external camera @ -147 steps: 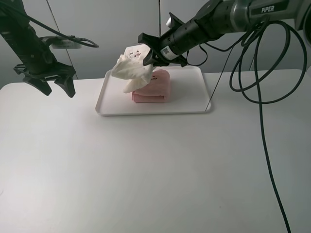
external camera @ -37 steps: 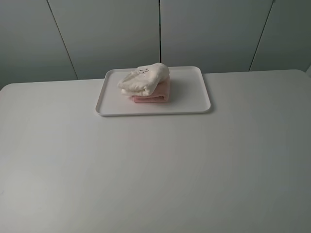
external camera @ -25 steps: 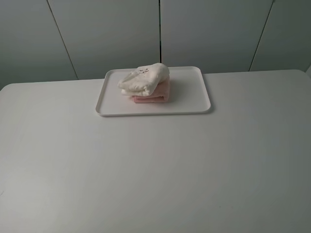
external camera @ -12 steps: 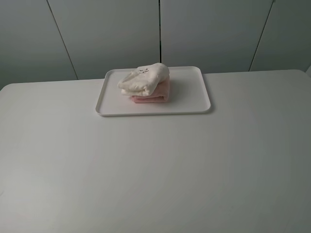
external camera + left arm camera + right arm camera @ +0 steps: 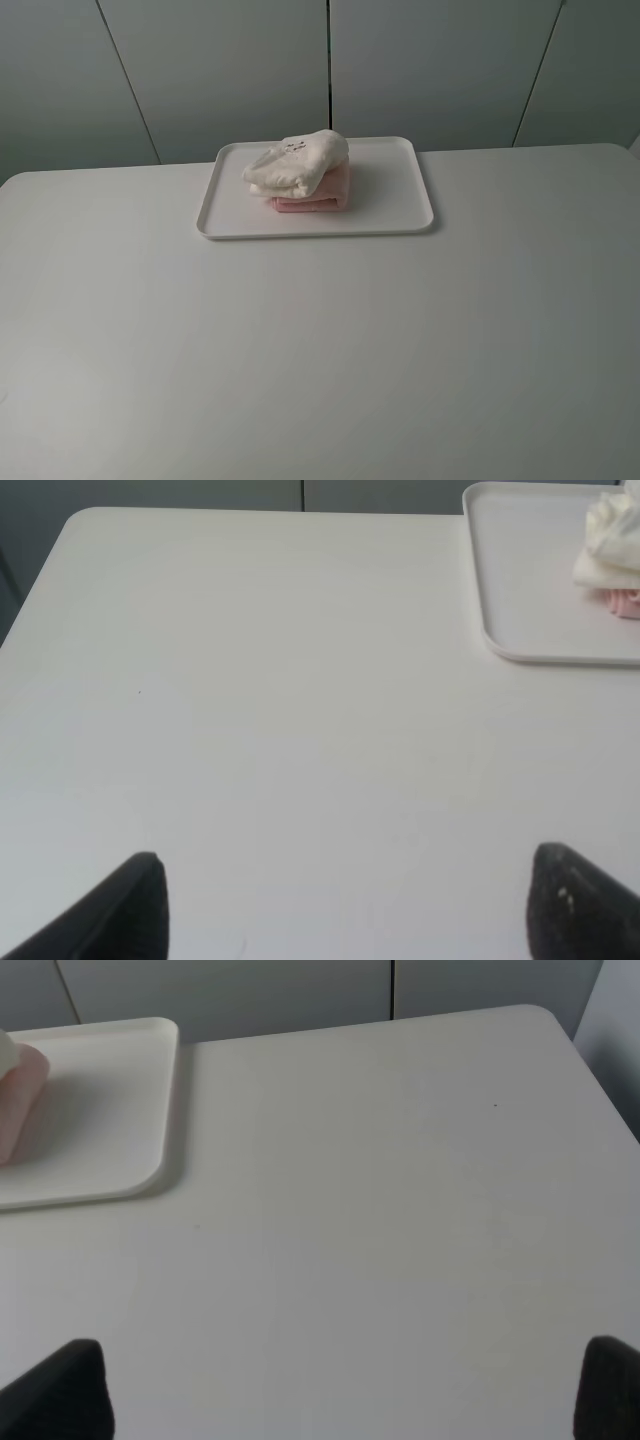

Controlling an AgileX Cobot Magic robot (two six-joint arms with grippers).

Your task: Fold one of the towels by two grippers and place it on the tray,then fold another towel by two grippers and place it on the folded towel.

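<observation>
**Op A:** Looking over the counter (image 5: pixel 320 350), I've got the tray (image 5: pixel 400 200) at twelve o'clock, pink towel (image 5: pixel 325 195) folded on it, cream towel (image 5: pixel 298 162) on top.

**Op B:** Any risk?

**Op A:** The cream one sits loosely bunched, overhanging toward nine o'clock. I'd judge a jolt to the counter could slump it off the pink one.

**Op B:** Fingers?

**Op A:** Left fingers (image 5: pixel 140 905) and right fingers (image 5: pixel 65 1385) are spread wide, empty, well apart from the tray.

High front view over the table (image 5: pixel 320 350), both wrist views low and oblique, all sharing the tray (image 5: pixel 400 190).
</observation>
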